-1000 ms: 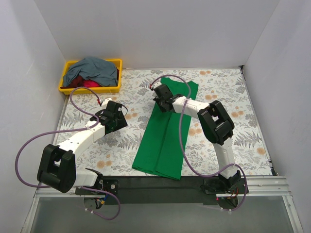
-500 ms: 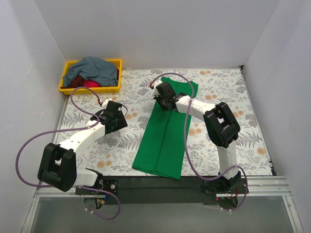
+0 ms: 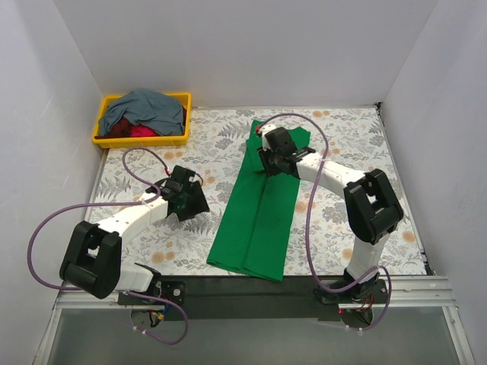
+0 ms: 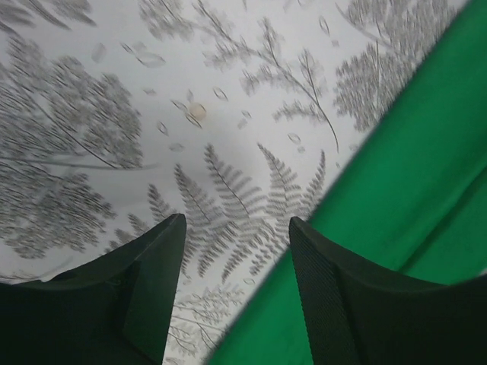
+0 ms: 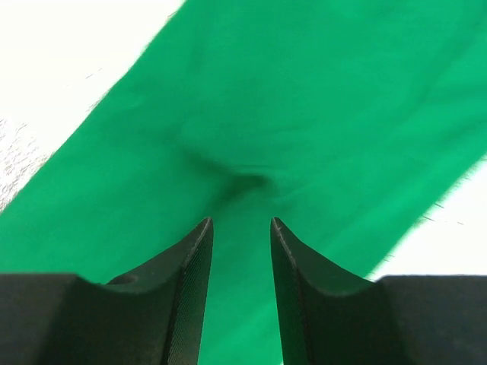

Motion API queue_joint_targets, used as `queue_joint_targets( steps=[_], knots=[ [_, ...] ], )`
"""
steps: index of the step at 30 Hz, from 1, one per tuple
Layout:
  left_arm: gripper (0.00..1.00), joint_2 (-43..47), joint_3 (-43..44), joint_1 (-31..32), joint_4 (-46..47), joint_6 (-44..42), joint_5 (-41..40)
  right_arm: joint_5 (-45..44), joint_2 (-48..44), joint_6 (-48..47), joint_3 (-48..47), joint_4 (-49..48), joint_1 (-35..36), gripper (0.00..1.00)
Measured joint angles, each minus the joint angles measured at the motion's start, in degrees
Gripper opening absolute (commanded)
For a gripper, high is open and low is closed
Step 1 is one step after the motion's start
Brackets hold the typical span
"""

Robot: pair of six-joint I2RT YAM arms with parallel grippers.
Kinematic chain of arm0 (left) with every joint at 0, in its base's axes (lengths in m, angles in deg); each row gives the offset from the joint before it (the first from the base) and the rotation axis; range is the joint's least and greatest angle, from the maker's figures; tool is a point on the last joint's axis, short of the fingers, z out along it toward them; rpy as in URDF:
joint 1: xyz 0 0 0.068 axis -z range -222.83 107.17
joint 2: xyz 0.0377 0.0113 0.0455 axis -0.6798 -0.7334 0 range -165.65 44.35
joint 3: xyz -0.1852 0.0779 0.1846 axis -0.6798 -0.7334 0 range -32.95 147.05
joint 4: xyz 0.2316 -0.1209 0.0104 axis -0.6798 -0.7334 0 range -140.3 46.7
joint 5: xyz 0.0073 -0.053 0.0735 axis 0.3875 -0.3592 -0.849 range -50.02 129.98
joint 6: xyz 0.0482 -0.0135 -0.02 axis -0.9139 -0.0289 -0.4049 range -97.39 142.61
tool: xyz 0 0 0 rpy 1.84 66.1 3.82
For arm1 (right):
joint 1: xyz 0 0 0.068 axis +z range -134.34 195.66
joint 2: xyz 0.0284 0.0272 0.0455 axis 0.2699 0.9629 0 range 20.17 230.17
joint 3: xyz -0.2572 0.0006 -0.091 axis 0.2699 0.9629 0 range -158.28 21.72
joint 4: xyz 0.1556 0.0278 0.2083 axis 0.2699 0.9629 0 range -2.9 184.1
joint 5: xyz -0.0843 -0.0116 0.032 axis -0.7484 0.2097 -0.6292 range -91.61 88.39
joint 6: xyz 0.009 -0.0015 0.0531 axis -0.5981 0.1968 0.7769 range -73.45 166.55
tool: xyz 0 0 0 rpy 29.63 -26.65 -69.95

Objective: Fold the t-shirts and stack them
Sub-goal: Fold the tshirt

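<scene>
- Top external view is showing the green t-shirt (image 3: 259, 220) lying on the desk (image 3: 213, 141) as a long narrow strip, its sides already turned in. It is running from the far middle toward the near edge.
- The grey-blue t-shirt (image 3: 148, 106) is sitting heaped in the yellow bin (image 3: 141, 141) at the far left corner, with the red t-shirt (image 3: 137, 131) peeking out beneath it. Both are waiting unfolded.
- I am holding my left fingers (image 4: 144, 296) about half open with nothing between them, over the fern-printed desk just beside the strip's left edge.
- I am holding my right fingers (image 5: 304, 293) only narrowly parted above the far part of the strip. Green cloth is filling the view beneath them, and a small dark pucker is sitting just ahead of the tips. As far as I can see, nothing is caught between them.
- The cloth is looking light, thin and floppy to me, so I am expecting it to sag and slide on itself rather than hold a shape. A pinch taking only the top layer would likely be peeling the fold open.
- I am reckoning a crosswise fold comes next. For that I would be taking hold at the two corners of one short end, pinching through all the layers and carrying them level.
- I am wary of the whole strip dragging along the desk instead of folding.
</scene>
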Motion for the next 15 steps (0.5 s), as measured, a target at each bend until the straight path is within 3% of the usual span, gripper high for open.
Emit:
queue_joint_targets(
  steps=[9,15],
  knots=[
    [0.42,-0.5,-2.9,8.8,0.5,7.5,11.6,10.5,1.7,8.9,1.7,-5.3,-18.9,0.39],
    [0.36,-5.5,-3.4,10.8,2.5,12.6,16.7,15.7,12.7,11.5,-5.6,-6.3,-22.9,0.39]
  ],
)
